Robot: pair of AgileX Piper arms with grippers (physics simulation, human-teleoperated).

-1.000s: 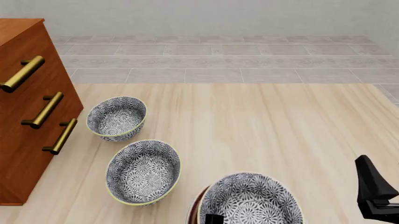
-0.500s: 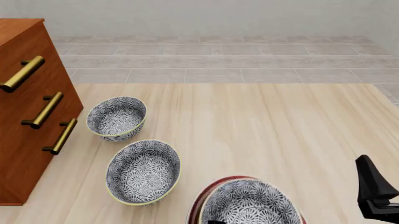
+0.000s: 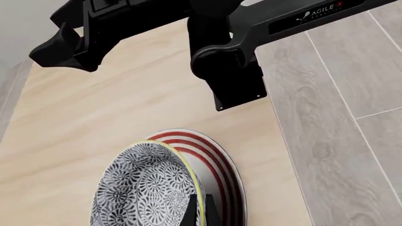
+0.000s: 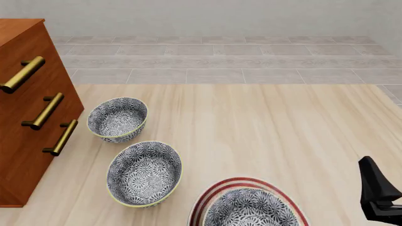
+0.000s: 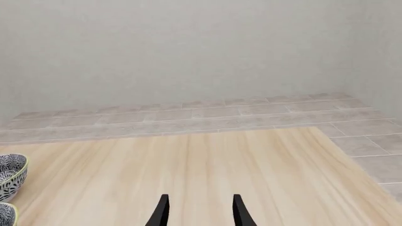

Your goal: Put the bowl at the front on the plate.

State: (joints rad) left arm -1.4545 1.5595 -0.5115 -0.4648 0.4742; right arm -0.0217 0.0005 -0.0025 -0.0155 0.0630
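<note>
Bowl: I see the front bowl (image 4: pixel 251 209) inside the outline of the plate (image 4: pixel 202 201) at the near edge of the table (image 4: pixel 264 127), red rings showing around its far side; its near part is cut off by the picture's edge.
Bowl, left wrist view: the bowl (image 3: pixel 148 188) looks tilted over the plate (image 3: pixel 220 165), patterned inside toward the camera; I cannot tell whether it rests on the plate or hangs just above it.
Left pincer: both dark fingers show at that view's lower edge, one on each side of the bowl's pale rim; I cannot tell if it is clamped.
Right pincer: my right pincer (image 5: pixel 199 212) hangs over bare table with its two fingers apart, nothing between them; in the front view its dark body (image 4: pixel 379 193) sits at the right edge.
Other bowls: two matching bowls stand to the left, a middle one (image 4: pixel 144 173) and a far one (image 4: pixel 117 119), near each other.
Cabinet: a wooden drawer cabinet (image 4: pixel 28 108) with brass handles stands at the left, just beside those two bowls.
</note>
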